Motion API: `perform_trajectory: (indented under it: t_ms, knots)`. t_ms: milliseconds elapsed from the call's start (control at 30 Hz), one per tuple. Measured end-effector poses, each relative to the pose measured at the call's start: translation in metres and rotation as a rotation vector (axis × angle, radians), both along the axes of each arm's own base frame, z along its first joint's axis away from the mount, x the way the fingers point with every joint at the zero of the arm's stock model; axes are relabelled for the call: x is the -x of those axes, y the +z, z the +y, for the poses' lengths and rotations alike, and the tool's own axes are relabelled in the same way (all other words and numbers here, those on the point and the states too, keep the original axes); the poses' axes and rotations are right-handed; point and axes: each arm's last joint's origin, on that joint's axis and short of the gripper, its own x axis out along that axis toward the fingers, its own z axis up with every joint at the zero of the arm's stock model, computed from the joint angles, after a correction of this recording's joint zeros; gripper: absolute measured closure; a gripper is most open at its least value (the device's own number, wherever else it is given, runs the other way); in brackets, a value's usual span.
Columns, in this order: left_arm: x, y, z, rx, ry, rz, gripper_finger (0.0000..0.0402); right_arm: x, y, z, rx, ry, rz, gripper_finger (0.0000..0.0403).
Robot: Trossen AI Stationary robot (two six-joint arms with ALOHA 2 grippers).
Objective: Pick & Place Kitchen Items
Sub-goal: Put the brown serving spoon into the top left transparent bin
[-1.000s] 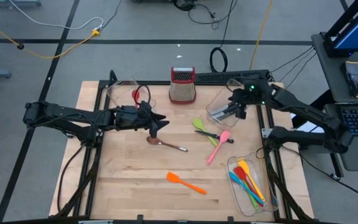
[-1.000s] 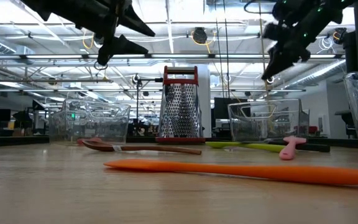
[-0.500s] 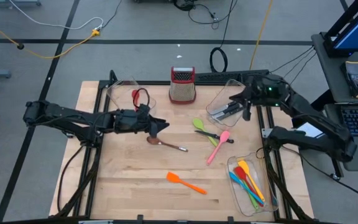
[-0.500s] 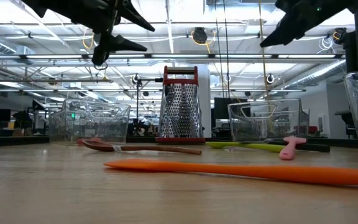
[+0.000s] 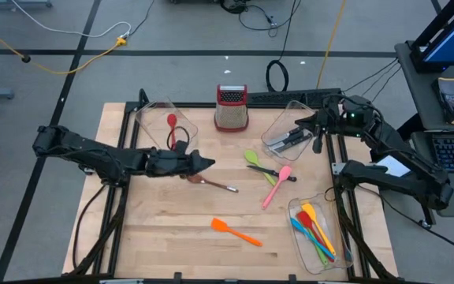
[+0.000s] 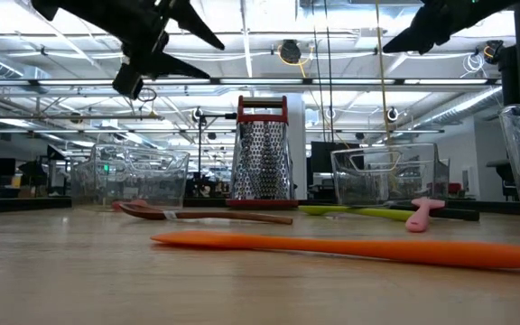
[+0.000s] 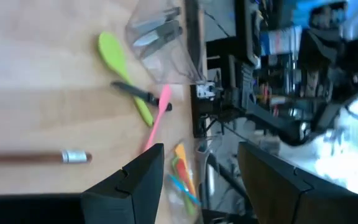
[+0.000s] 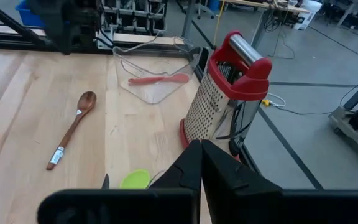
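A brown wooden spoon (image 5: 211, 183) lies mid-table. An orange spatula (image 5: 235, 231) lies nearer the front. A green spoon (image 5: 252, 160), a black-handled knife (image 5: 270, 170) and a pink spatula (image 5: 277, 185) lie together right of centre. A red utensil (image 8: 160, 79) lies in the far left bin (image 5: 144, 114). My left gripper (image 5: 209, 163) hangs open above the wooden spoon's bowl, empty; the left wrist view (image 7: 197, 180) shows the gap. My right gripper (image 5: 310, 130) is shut and empty, high over the far right bin (image 5: 278, 126), which holds black-handled knives (image 5: 290, 140).
A steel box grater (image 5: 231, 106) with a red top stands at the far edge between the two far bins. A clear bin (image 5: 294, 209) at the near right holds several coloured utensils. The table's near left is bare wood.
My left gripper has shifted a little toward the near edge, over the wooden spoon's bowl. My right gripper has risen over the far right bin. No utensil on the table has moved.
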Motion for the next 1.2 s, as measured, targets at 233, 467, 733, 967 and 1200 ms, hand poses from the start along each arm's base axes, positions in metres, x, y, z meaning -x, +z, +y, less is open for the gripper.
perform_trajectory:
  t_ms: [233, 467, 733, 967, 1200]
  knots:
    - [-0.019, -0.012, -0.024, 0.184, 0.064, 0.077, 0.0195, 0.0, 0.0, 0.0, 0.011, 0.003, 0.0, 0.0403]
    - [-0.041, -0.008, -0.04, 0.276, 0.133, 0.302, 0.0195, 0.0, 0.0, 0.0, 0.021, 0.029, 0.001, 0.0403]
    - [-0.061, -0.006, -0.05, 0.406, 0.196, 0.547, 0.0195, 0.0, 0.0, 0.002, 0.016, 0.09, 0.0, 0.0403]
    - [-0.071, -0.032, -0.057, 0.532, 0.266, 0.682, 0.0195, 0.0, 0.0, 0.003, 0.024, 0.091, 0.002, 0.0403]
    - [-0.081, -0.053, -0.056, 0.559, 0.414, 0.649, 0.0195, 0.0, 0.0, 0.003, 0.044, 0.096, 0.002, 0.0403]
